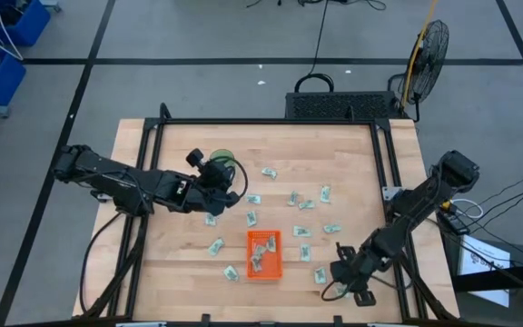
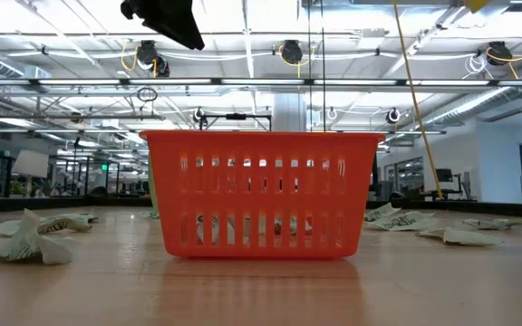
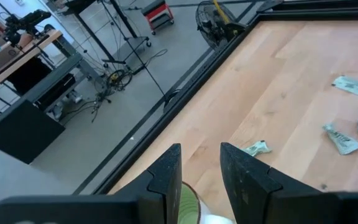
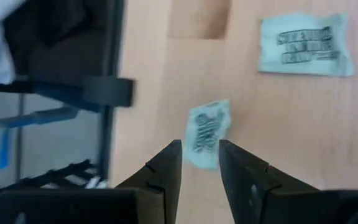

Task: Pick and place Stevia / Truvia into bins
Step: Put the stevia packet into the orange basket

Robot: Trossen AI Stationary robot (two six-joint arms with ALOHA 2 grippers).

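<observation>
A: Two arms over one wooden worktop (image 1: 180, 263). The left arm reaches high across the left half, its gripper (image 1: 214, 174) beside a green ring-shaped thing (image 1: 224, 162) near the far-left middle. The right arm reaches in from the right edge, its gripper (image 1: 339, 270) near the front right corner.

B: And the bin?

A: The orange bin (image 1: 264, 254) sits front and centre. A few sachets lie inside it. In the low view its slatted wall (image 2: 259, 194) fills the middle, with pale shapes showing through the slots.

B: The rest of the sachets?

A: Scattered on the wood, mostly behind and to the right of the bin, with a few at its front left. One lies just left of the right gripper (image 1: 320, 275).

B: How do the jaws stand?

A: The left jaws stand a narrow way apart, nothing between them; a green and white thing shows just under the fingers (image 3: 166, 180). The right jaws are also narrowly parted, held above a sachet (image 4: 207, 134) lying on the wood. I cannot tell whether they touch it. A second sachet (image 4: 304, 45) lies farther off.
</observation>
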